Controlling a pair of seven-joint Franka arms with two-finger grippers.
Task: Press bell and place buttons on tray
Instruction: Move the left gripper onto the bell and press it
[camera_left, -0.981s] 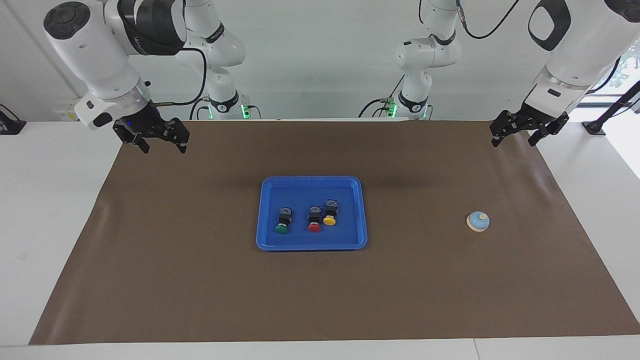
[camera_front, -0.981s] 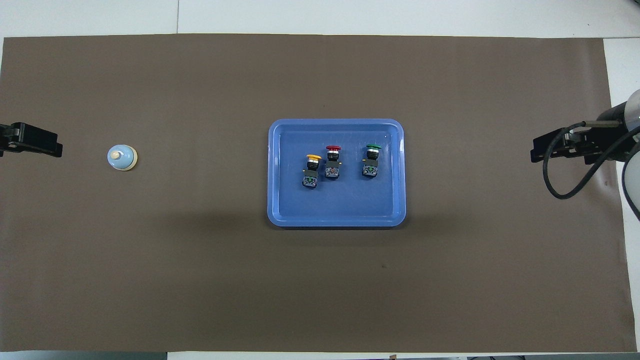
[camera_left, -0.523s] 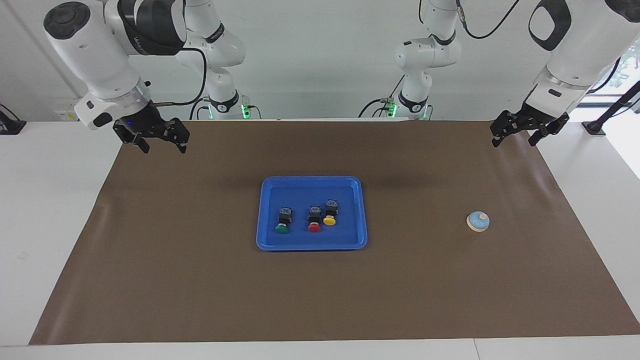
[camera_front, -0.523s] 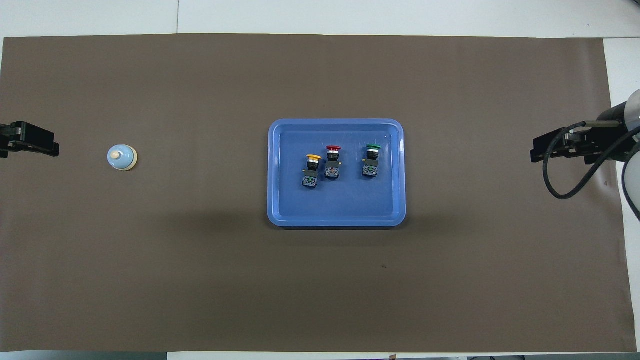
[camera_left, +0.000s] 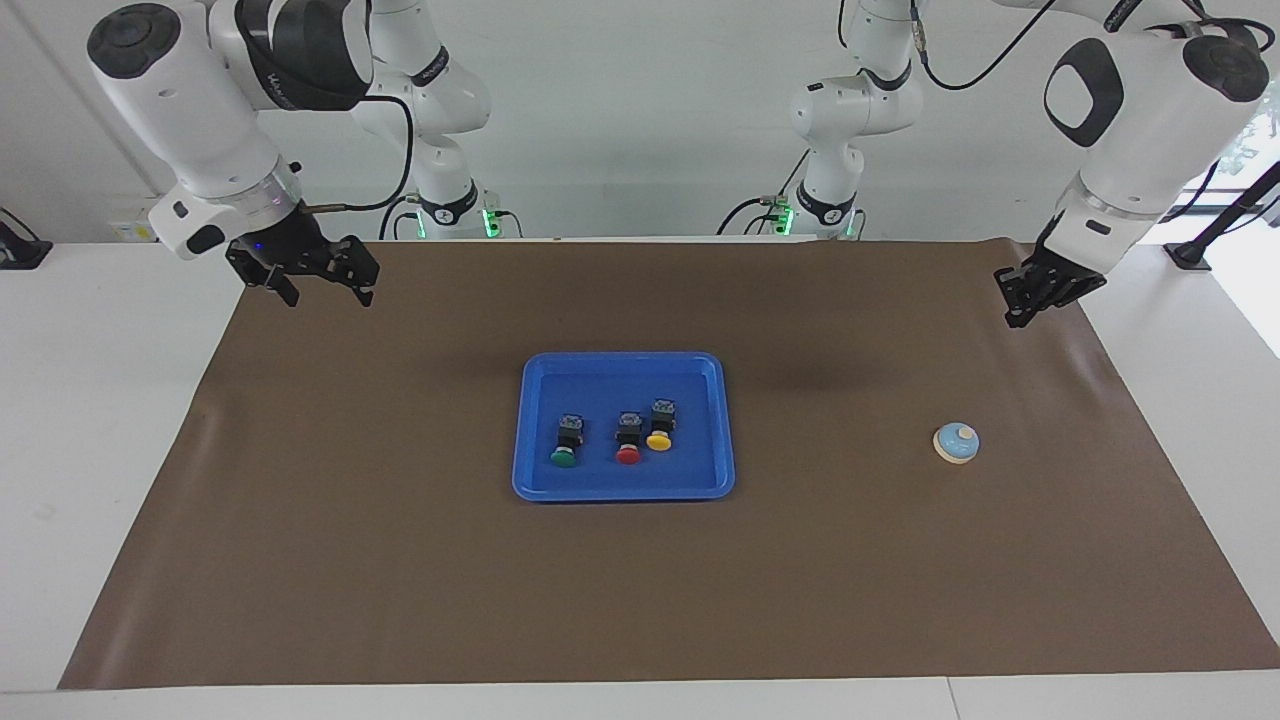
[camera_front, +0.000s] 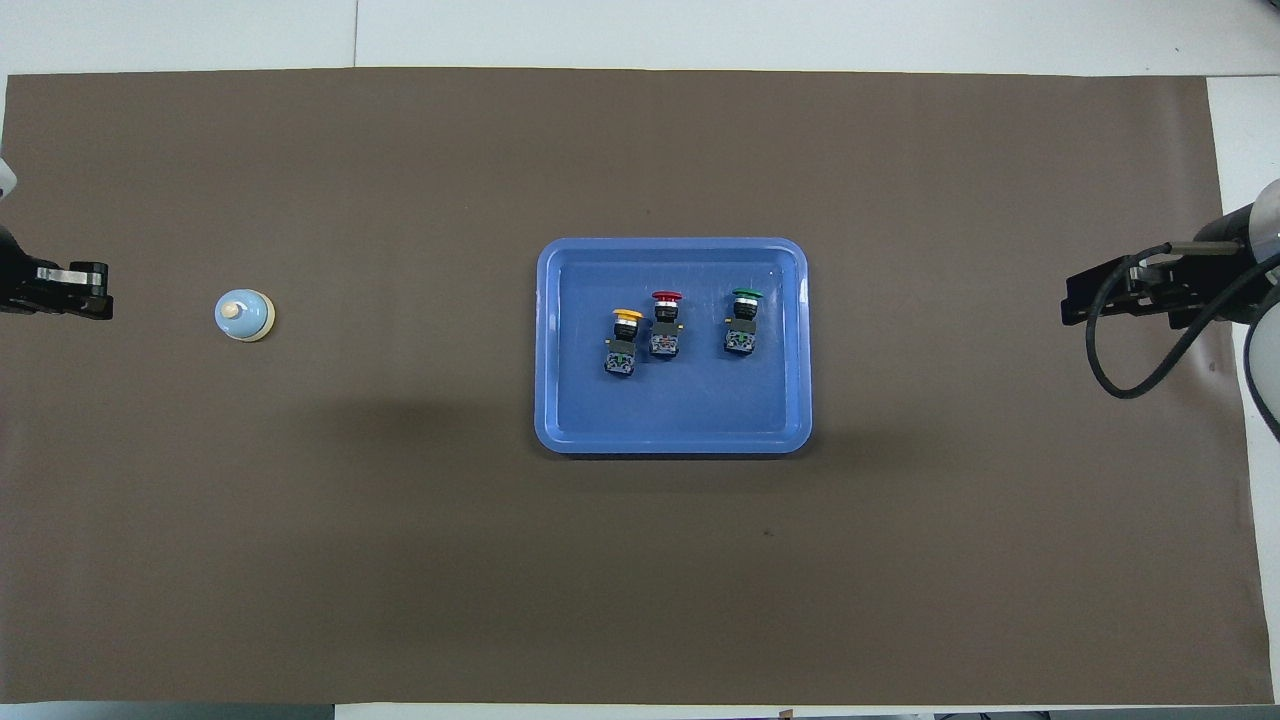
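Observation:
A bright blue tray (camera_left: 540, 478) (camera_front: 570, 420) lies at the middle of the brown mat. On it lie three buttons: green (camera_left: 566, 442) (camera_front: 742, 322), red (camera_left: 628, 439) (camera_front: 665, 325) and yellow (camera_left: 660, 425) (camera_front: 623, 342). The light-blue bell (camera_left: 956, 442) (camera_front: 244, 315) stands on the mat toward the left arm's end. My left gripper (camera_left: 1018, 318) (camera_front: 100, 297) hangs shut and empty above the mat's edge at that end, apart from the bell. My right gripper (camera_left: 328, 294) (camera_front: 1070, 300) hangs open and empty above the mat at the right arm's end.
The brown mat (camera_left: 400, 600) (camera_front: 400, 560) covers most of the white table. A black cable (camera_front: 1110, 350) loops off the right arm's wrist. The two arms' own bases (camera_left: 830, 200) stand at the robots' edge of the table.
My left gripper has closed its fingers and dropped lower above the mat's edge while the arm turned. The right arm, the bell, the tray and the buttons have not moved.

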